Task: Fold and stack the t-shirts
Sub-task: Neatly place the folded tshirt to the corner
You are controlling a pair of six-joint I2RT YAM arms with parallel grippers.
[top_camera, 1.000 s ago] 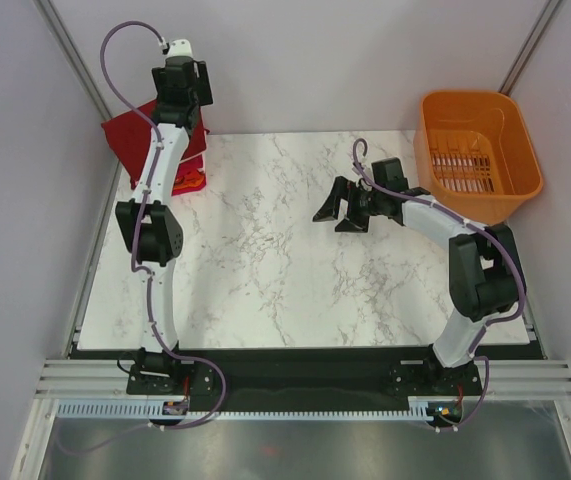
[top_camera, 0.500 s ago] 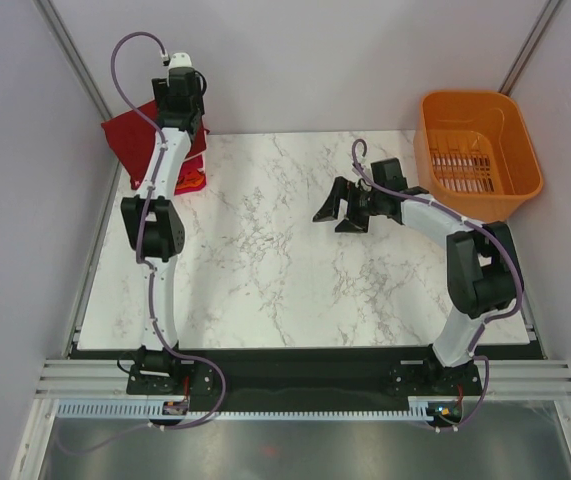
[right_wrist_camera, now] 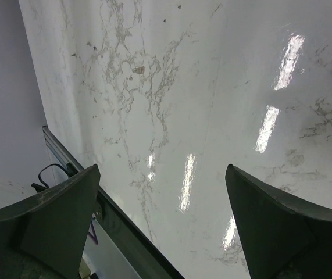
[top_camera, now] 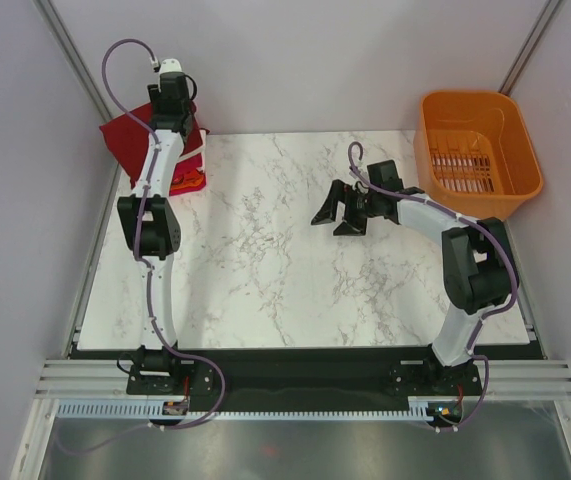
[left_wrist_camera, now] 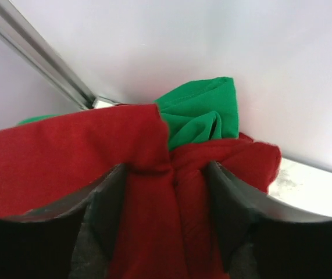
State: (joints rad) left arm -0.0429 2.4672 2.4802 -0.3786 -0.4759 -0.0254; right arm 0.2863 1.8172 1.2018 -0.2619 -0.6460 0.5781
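Observation:
A large dark red t-shirt [top_camera: 125, 130] lies on a stack at the table's far left corner, with pink-red and orange folded edges [top_camera: 191, 178] showing beneath it. My left gripper [top_camera: 170, 100] reaches over that stack. In the left wrist view its fingers [left_wrist_camera: 112, 203] press on a bunched fold of the dark red t-shirt [left_wrist_camera: 67, 157], not yet held in the left gripper [left_wrist_camera: 168, 174]. A green t-shirt [left_wrist_camera: 203, 113] pokes up behind it against the wall. My right gripper [top_camera: 337, 208] hovers open and empty over the bare middle of the table, and the right wrist view [right_wrist_camera: 163, 174] shows mostly marble beneath it.
An orange plastic basket [top_camera: 468, 96] stands at the far right corner, overhanging the marble table [top_camera: 265, 260]. White walls and a metal corner post [left_wrist_camera: 43, 58] close in right behind the stack. The table's front edge rail [right_wrist_camera: 113, 226] shows in the right wrist view.
My left arm has come down lower over the red shirt. The right arm has barely moved.

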